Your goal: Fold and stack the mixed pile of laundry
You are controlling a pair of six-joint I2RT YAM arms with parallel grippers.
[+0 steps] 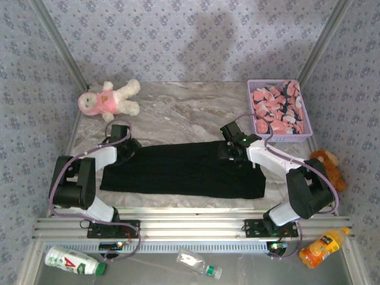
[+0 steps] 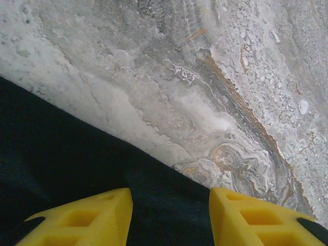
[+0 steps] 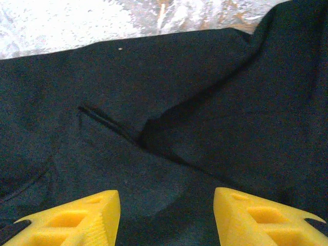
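Above the flat, matte black trousers, left gripper (image 2: 170, 199) and right gripper (image 3: 166, 199) stand spread.

The left hand (image 1: 123, 144) sits low at the black trousers' far left corner, its yellow fingers (image 2: 87, 218) spread apart over the trousers' edge with nothing pinched between them. The right hand (image 1: 233, 145) is low over the trousers' far right corner, fingers (image 3: 256, 218) likewise parted. The left arm (image 1: 74, 181) and right arm (image 1: 306, 190) bend at the elbow beside the trousers' ends, forearms reaching inward.
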